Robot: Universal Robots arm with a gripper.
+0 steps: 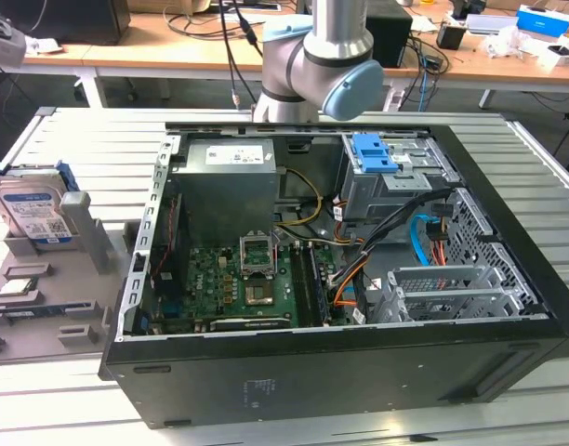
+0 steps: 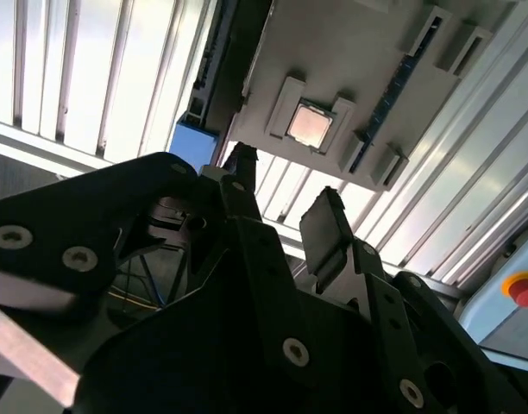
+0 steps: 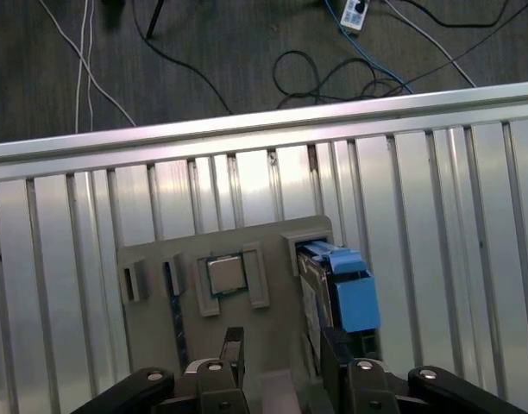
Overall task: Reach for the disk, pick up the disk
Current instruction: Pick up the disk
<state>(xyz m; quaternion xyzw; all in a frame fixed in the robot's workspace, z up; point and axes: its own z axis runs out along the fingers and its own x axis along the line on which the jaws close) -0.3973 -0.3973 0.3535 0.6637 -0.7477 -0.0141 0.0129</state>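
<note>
At the exterior view's left, the disk (image 1: 29,209) stands on edge in a grey holder (image 1: 80,269) on the slatted metal table (image 1: 80,390), beside the open computer case (image 1: 312,372). A small square chip (image 3: 227,274) sits in a recess of the same holder. The hand (image 3: 283,358) is released in both wrist views, its two dark fingers (image 3: 232,345) apart and grasping nothing. In the first wrist view the disk's blue frame lies just past one fingertip, with no contact seen.
</note>
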